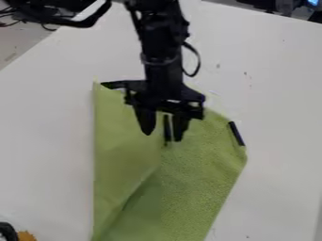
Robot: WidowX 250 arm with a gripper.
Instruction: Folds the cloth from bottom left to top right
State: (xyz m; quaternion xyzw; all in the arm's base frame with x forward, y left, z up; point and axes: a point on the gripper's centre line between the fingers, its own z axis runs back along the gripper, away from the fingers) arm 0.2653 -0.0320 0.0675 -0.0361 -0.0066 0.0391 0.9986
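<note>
The black gripper (163, 137) hangs over the upper middle of the green cloth (198, 179), its two fingers apart. A thin dark strip (166, 128) shows between them; whether it belongs to the cloth cannot be told. The cloth lies on the white table (47, 141), running off the bottom edge of the view. Its left part looks smoother and lighter, with a slanting fold line and a shaded patch low in the middle. A black strip (236, 133) sits at its right edge. The arm hides part of its top edge.
At the lower left corner are a black object (7, 231) and an orange one (26, 236). Black cables (47, 20) hang at the upper left. The table's edge slants across the upper left, and dark equipment (283, 6) stands behind its far edge.
</note>
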